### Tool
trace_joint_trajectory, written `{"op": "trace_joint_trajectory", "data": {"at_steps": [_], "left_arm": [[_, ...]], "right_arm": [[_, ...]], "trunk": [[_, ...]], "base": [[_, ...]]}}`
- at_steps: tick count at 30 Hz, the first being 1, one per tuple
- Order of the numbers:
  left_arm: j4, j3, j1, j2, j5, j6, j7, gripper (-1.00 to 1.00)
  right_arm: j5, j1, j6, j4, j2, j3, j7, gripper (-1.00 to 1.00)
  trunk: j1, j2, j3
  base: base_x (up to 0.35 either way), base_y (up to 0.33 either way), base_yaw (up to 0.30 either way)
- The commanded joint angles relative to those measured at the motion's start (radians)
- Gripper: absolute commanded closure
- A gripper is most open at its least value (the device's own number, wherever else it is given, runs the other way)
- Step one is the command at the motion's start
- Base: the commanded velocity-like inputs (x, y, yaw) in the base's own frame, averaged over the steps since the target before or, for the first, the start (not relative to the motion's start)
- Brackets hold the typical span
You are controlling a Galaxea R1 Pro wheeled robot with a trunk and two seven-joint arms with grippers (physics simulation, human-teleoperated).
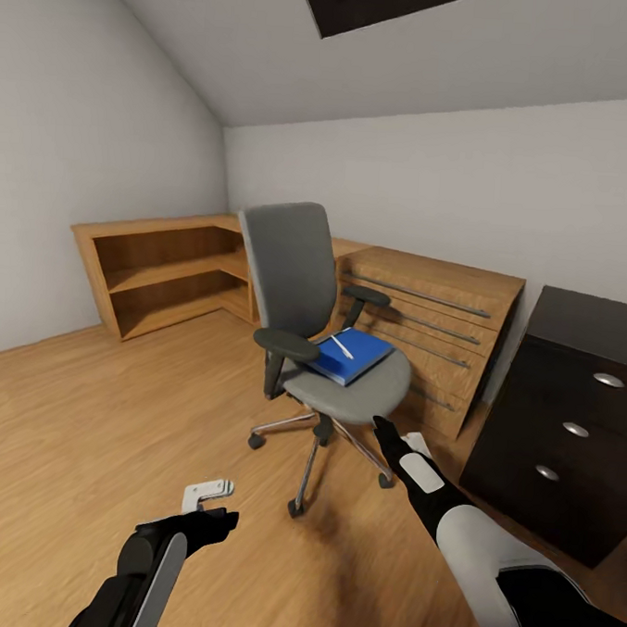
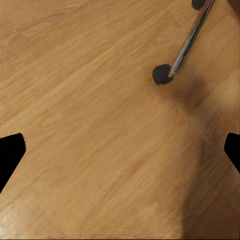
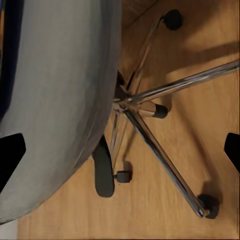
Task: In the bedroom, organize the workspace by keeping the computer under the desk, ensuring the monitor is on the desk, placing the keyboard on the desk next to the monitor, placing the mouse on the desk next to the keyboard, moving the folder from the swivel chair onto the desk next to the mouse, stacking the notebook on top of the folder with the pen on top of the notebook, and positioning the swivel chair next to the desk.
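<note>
Head view: swivel chair (image 1: 322,351) stood mid-floor, folder (image 1: 351,356) and pen (image 1: 342,347) on its seat. Wooden drawer chest (image 1: 433,330) behind, dark one (image 1: 576,413) right. Both pincers, left (image 1: 211,502) and right (image 1: 385,436), were spread wide, empty.

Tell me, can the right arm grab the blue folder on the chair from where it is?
Probably yes. The right gripper hangs open by the chair's front edge, and the folder lies on the seat just beyond, with nothing between. The pen on top might roll off when the folder is lifted.
</note>
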Motion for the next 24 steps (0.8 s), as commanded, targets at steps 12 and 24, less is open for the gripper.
{"op": "trace_joint_trajectory", "data": {"at_steps": [12, 24], "left_arm": [[-0.004, 0.003, -0.001, 0.003, 0.010, 0.002, 0.011, -1.00], [-0.016, 0.004, -0.001, 0.003, 0.011, -0.016, 0.012, -1.00]], "right_arm": [[-0.008, 0.000, -0.002, 0.000, -0.003, 0.008, -0.004, -1.00], [-0.010, 0.000, -0.001, 0.001, -0.004, 0.008, -0.004, -1.00]], "trunk": [[-0.001, 0.000, -0.001], [-0.020, 0.035, 0.015]], "base": [[-0.288, 0.000, 0.000], [-0.040, 0.000, 0.000]]}}
